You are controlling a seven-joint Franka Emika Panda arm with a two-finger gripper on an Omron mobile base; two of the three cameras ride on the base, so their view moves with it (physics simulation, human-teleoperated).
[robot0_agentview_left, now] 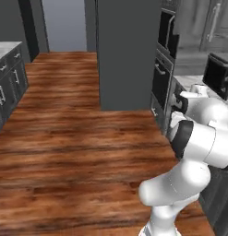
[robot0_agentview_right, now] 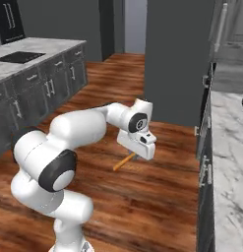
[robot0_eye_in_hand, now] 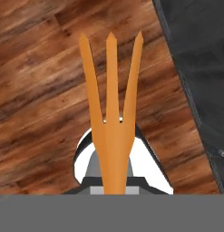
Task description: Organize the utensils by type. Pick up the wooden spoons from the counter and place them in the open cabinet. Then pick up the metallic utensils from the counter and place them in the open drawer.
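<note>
Pincer (robot0_agentview_right: pixel 135 156) clamped on thin three-tined bright orange fork (robot0_eye_in_hand: pixel 111 113), tines pointing away from the hand, out over wooden plank floor (robot0_agentview_right: pixel 157 197) — off the white marble counter (robot0_agentview_right: pixel 228 147). Judgement: keep it level, grip firm, while carrying toward the drawer — drawers in sight at left.

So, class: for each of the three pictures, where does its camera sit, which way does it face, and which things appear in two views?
Left base view: behind the arm's left, facing the wooden floor; white arm at lower right.
Right base view: behind its right, facing floor and marble counter; arm at lower left.
Hand view: on the hand, looking down the orange fork held in the gripper.
Shared: fork and floor.
</note>
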